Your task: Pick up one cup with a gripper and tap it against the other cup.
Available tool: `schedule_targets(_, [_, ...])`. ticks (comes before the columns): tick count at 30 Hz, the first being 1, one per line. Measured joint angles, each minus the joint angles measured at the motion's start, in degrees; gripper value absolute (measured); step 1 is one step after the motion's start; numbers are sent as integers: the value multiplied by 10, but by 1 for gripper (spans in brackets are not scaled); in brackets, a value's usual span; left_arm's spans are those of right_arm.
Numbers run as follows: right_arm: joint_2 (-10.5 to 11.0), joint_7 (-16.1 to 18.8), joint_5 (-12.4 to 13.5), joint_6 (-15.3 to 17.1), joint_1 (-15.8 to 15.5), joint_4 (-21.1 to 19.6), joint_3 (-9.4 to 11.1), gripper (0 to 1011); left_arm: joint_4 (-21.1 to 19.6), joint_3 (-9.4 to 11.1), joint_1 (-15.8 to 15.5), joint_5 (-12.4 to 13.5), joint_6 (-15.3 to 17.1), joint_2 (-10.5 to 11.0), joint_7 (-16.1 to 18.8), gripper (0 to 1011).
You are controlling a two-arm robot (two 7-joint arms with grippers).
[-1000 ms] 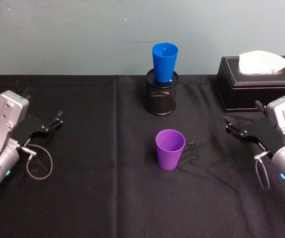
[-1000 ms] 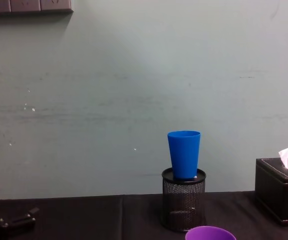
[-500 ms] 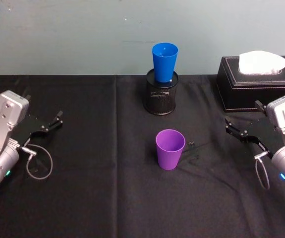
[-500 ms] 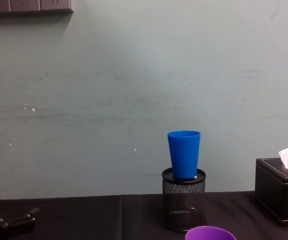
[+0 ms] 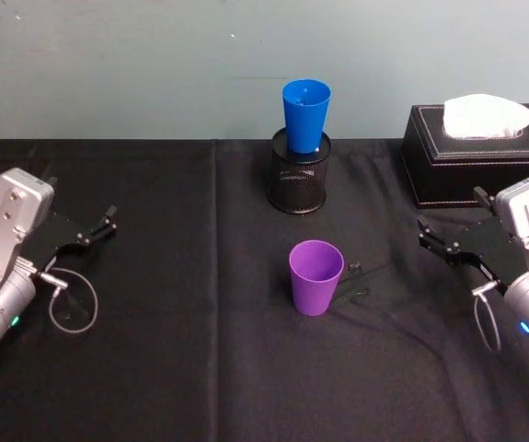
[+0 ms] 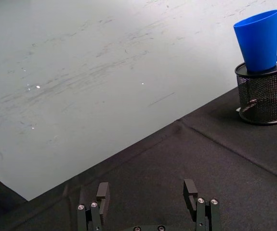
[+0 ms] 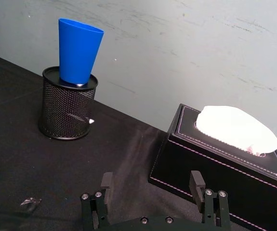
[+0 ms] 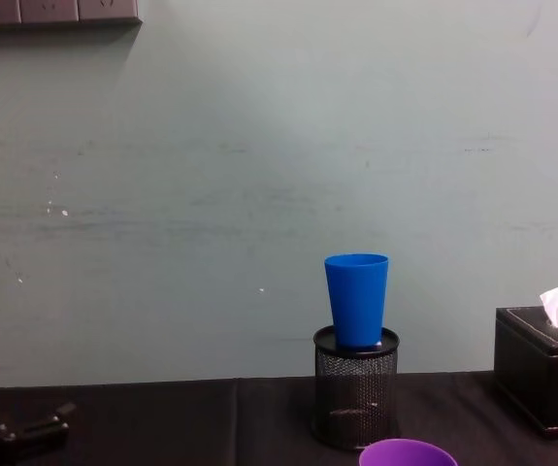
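The purple cup (image 5: 316, 276) stands upright in the middle of the black table, and its rim (image 8: 408, 453) shows at the chest view's lower edge. Behind it the blue cup (image 5: 305, 115) stands upright on a black mesh pen holder (image 5: 300, 180). The blue cup (image 6: 258, 41) (image 7: 79, 50) (image 8: 356, 299) also appears in the other views. My left gripper (image 5: 106, 223) (image 6: 146, 190) rests open at the table's left side, well away from both cups. My right gripper (image 5: 427, 236) (image 7: 151, 180) stands open at the right side, with nothing between its fingers.
A black tissue box (image 5: 480, 152) (image 7: 225, 163) sits at the back right, just beyond my right gripper. A small dark scrap (image 5: 356, 272) lies right of the purple cup. A cable loop (image 5: 71, 299) hangs by my left arm. A grey wall closes off the table's far edge.
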Motion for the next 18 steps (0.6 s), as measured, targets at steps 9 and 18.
schedule_targets(9, [8,44,18,-33,-19,-8,9,1003,0,0,0,0,0,0,0,1005])
schedule_targets(18, [16,183,68,-74,-34,2,-8,1003,0,0,0,0,0,0,0,1005])
